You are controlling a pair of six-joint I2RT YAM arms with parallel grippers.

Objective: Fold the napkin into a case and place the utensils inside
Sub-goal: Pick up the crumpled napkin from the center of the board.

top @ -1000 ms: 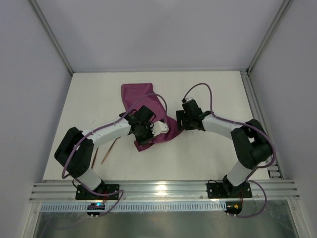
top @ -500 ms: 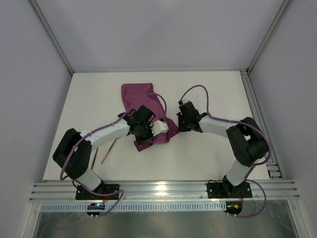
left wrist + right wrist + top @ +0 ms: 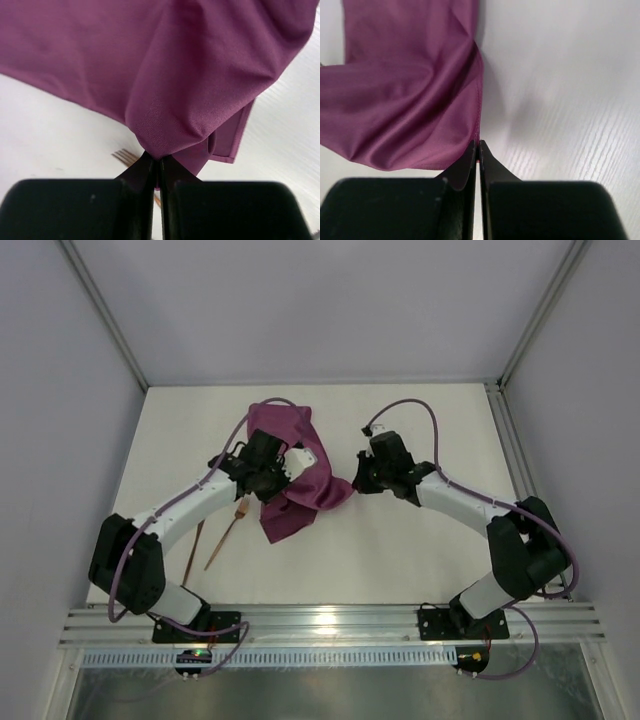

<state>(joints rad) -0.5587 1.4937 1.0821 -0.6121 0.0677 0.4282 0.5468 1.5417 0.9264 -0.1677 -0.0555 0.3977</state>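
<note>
The plum-purple napkin [image 3: 300, 480] lies crumpled and partly lifted at the middle of the table. My left gripper [image 3: 159, 159] is shut on a bunched fold of the napkin [image 3: 165, 90], which drapes above its jaws. At the cloth's right edge my right gripper [image 3: 478, 145] is shut on the hemmed edge of the napkin [image 3: 410, 110]. Two copper utensils [image 3: 222, 543] lie on the table left of the cloth, below the left arm. Fork tines [image 3: 122, 157] peek out beside the left jaws. The cloth is not shaped as a case.
White side walls and metal posts [image 3: 100, 315] enclose the white table [image 3: 400, 550]. An aluminium rail [image 3: 330, 625] runs along the near edge with both arm bases. Purple cables loop over each arm.
My right gripper has closed onto the napkin's right edge. My left gripper has carried its fold of cloth up and to the left, dragging the napkin, and the fork's end now shows.
</note>
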